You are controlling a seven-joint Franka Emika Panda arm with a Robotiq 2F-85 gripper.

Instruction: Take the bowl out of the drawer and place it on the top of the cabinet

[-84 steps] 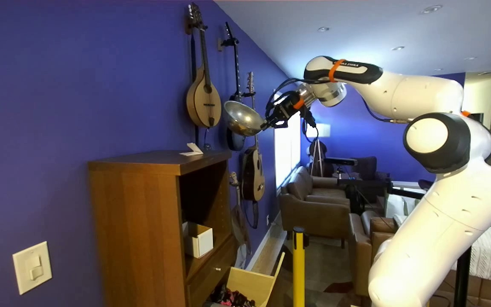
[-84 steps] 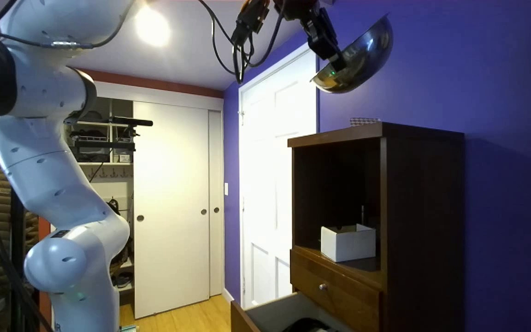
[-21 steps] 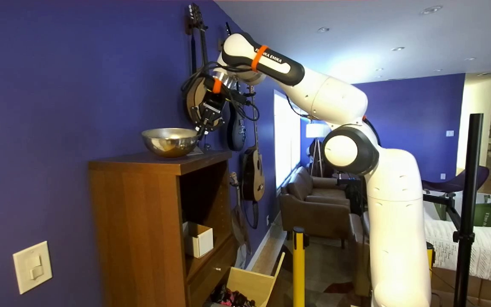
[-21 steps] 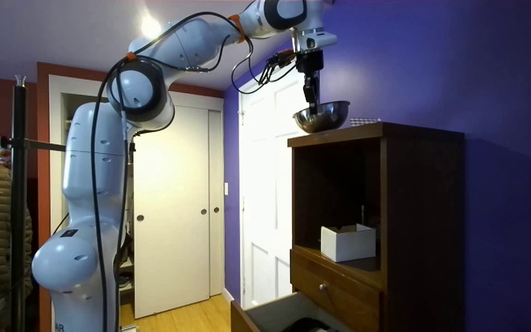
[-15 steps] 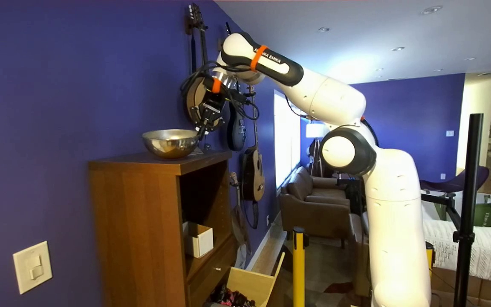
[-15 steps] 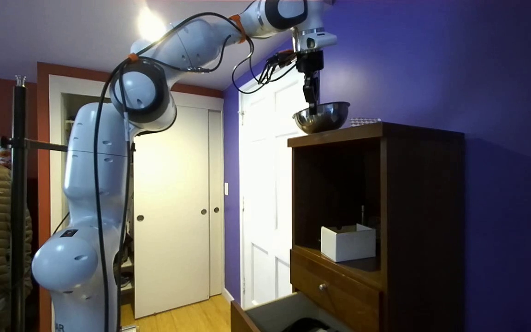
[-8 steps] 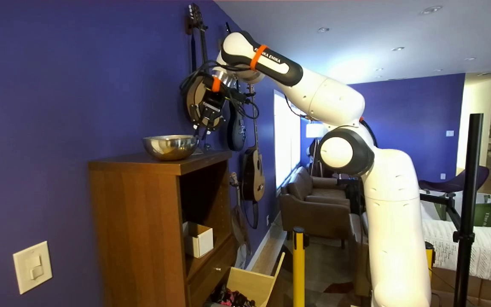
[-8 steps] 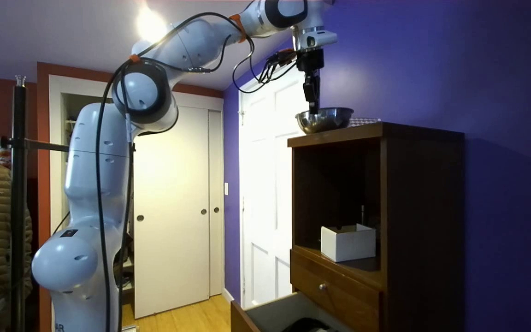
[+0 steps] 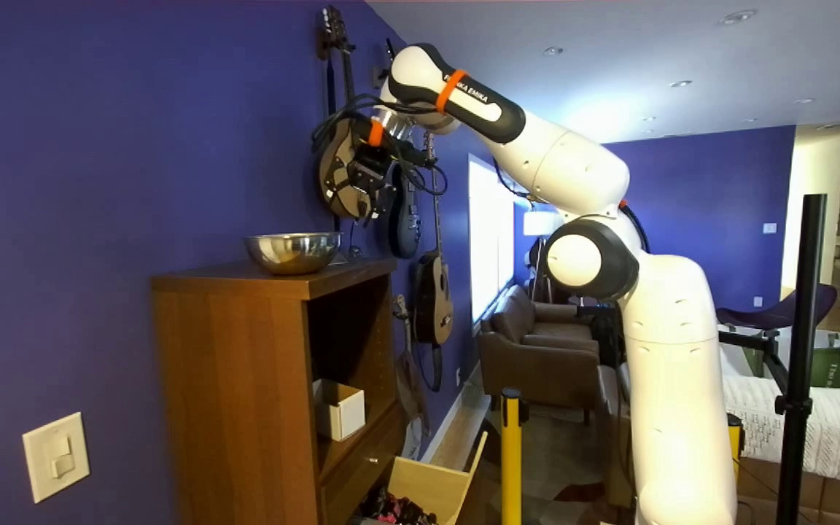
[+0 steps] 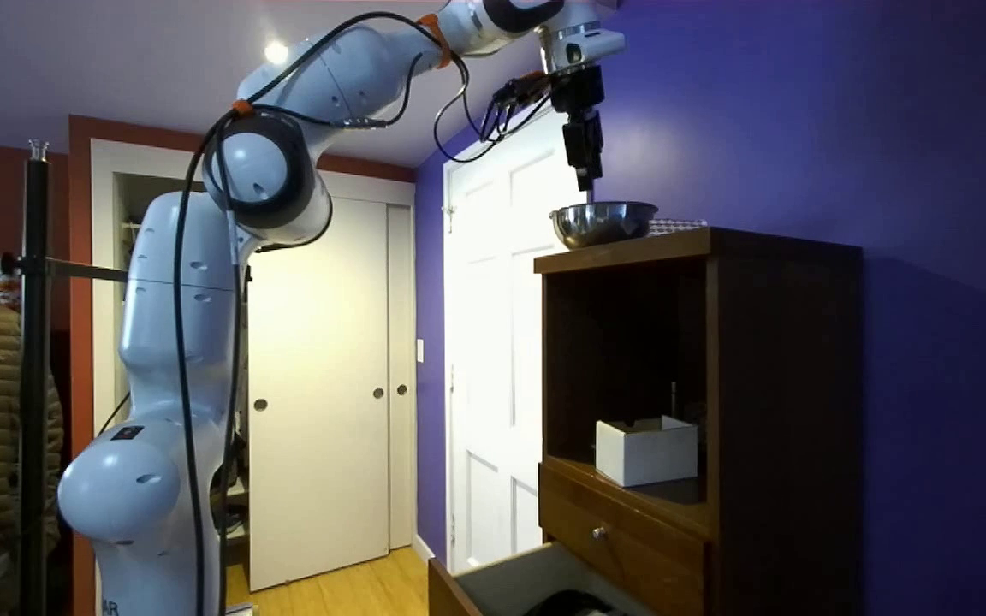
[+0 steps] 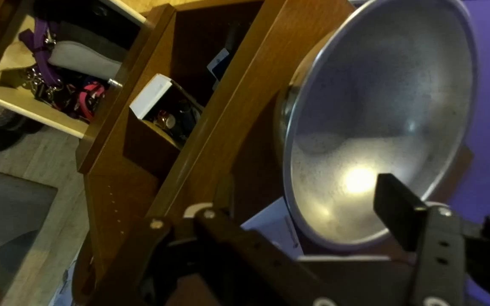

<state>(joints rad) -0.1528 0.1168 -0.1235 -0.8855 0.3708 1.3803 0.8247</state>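
Claw [image 10: 585,181] released: in the wrist view I see its fingers [image 11: 398,210] spread, the lower-left one dark and blurred. In an exterior view a gap shows between its tips and the bowl [image 10: 604,224]. Bowl sits upright on the cabinet [image 9: 238,394] top; in my wrist view it fills the right of frame, rim clipped at the top edge. Pale card [image 11: 274,225] beside it, partly covered; lettering unreadable. White box [image 10: 647,452] on the shelf, contents too dark to sort. Drawer [image 9: 427,483] pulled out, cut off by the bottom edge in both exterior views, as is the cabinet's base.
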